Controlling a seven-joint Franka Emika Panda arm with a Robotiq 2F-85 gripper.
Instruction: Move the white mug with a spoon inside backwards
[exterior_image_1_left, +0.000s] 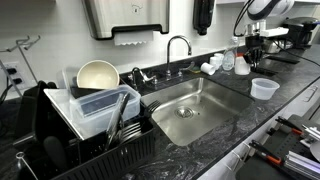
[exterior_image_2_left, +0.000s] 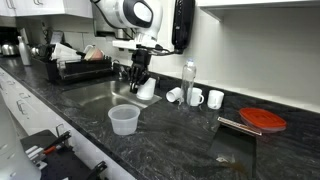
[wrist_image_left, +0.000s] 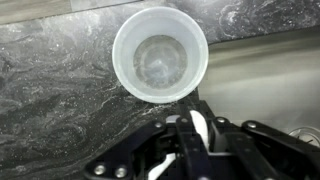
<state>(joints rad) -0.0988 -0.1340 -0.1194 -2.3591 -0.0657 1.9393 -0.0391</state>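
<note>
In the wrist view my gripper is shut on a thin white curved piece, the handle of the white mug; the rest of the mug is hidden under the fingers. In both exterior views the white mug hangs right under the gripper, beside the sink, and I cannot tell whether it touches the counter. I cannot make out the spoon. A translucent plastic tub stands empty just in front of the gripper.
Other white mugs and a clear bottle stand by the back wall. A red plate lies farther along. The steel sink with faucet and a dish rack holding a cream bowl are on the other side.
</note>
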